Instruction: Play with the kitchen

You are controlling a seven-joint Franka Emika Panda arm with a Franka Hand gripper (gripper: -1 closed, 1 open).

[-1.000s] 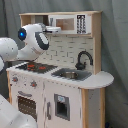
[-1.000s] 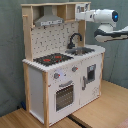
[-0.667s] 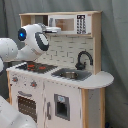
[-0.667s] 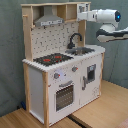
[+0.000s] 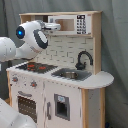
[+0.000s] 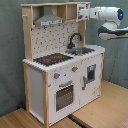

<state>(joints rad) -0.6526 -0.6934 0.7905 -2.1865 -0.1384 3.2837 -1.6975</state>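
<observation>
- Toy kitchen [image 5: 60, 95] [image 6: 60, 75] standing upright on wood floor [image 6: 100, 112], grey curtain [image 5: 115, 45] behind.
- Black-red hob [image 5: 34, 66] [image 6: 52, 59] beside sink [image 5: 70, 75] [image 6: 80, 50]; black faucet [image 5: 84, 59] [image 6: 75, 39] arching over basin.
- Gripper [image 5: 51, 25] [image 6: 83, 13] raised to top shelf, at microwave cupboard [image 5: 67, 24], beside grey hood [image 6: 48, 20].
- Fingers: cannot tell whether apart or together.
- Oven door [image 6: 65, 95] closed below hob.

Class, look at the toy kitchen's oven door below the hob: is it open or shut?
Shut. In the second exterior view the oven door lies flush with the kitchen's white front, its handle level above the window; the first exterior view agrees.
</observation>
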